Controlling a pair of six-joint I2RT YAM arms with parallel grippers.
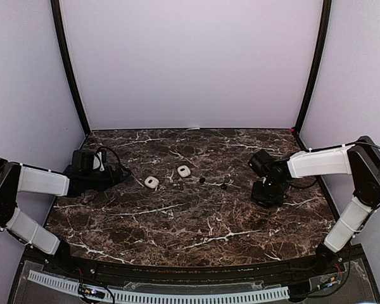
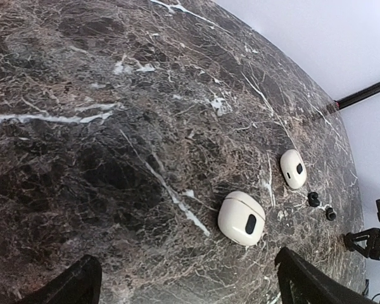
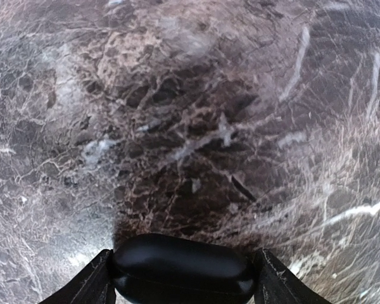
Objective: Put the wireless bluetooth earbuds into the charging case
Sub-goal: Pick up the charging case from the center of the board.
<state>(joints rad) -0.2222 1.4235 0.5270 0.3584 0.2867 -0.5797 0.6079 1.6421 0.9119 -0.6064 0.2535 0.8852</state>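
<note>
Two tiny black wireless bluetooth earbuds (image 1: pixel 202 180) (image 1: pixel 223 186) lie mid-table; the left wrist view shows them (image 2: pixel 313 199) (image 2: pixel 330 213) beyond two shut white pebble-shaped cases (image 2: pixel 241 218) (image 2: pixel 293 168). My right gripper (image 1: pixel 269 192) points down at the right, to the right of the earbuds. Its fingers press both ends of a shut black charging case (image 3: pixel 182 269) just over the marble, so my right gripper (image 3: pixel 183 273) is shut on it. My left gripper (image 1: pixel 117 175) stands open and empty at the left. Its fingers (image 2: pixel 69 285) sit wide apart, short of the nearer white case (image 1: pixel 152 182).
The second white case (image 1: pixel 183 171) lies between the nearer one and the earbuds. The dark marble tabletop (image 1: pixel 190 221) is walled by pale panels at the back and sides, with black posts (image 1: pixel 69 69) in the corners. A cable loops by the left wrist (image 1: pixel 104 155).
</note>
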